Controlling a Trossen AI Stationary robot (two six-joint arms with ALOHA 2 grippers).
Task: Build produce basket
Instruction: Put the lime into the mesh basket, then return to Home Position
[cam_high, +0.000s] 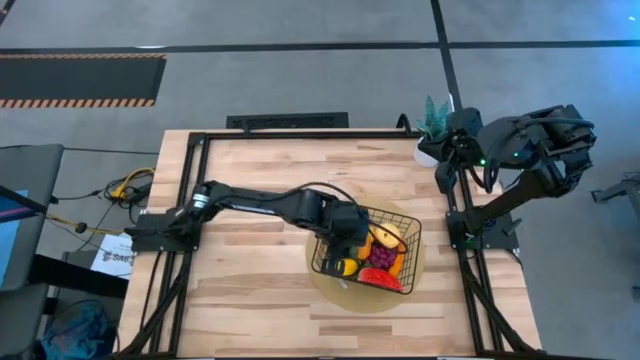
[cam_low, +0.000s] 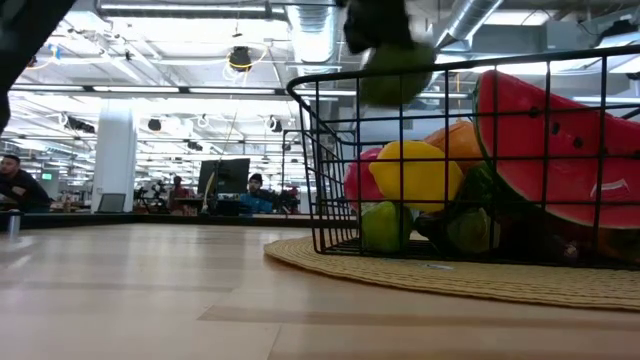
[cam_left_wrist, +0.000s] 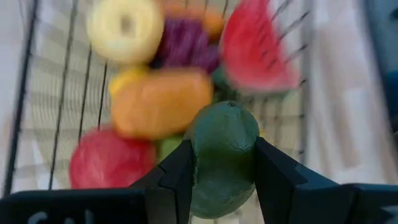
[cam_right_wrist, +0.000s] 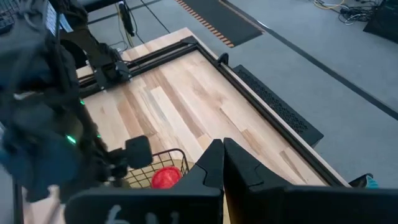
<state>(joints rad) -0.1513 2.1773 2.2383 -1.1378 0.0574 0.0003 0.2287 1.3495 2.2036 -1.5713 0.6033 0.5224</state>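
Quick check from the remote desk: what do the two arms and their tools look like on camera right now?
Both arms are dark, nearly black, and jointed. The left arm carries a thin black cable looping over its forearm. The right arm is bulkier at the wrist and shows small green lights. The left tool has two broad, angular black fingers; the right tool has the same wedge-shaped fingers with faint pale lettering on its body.

Open-plan lab: exposed ducts, seated people.
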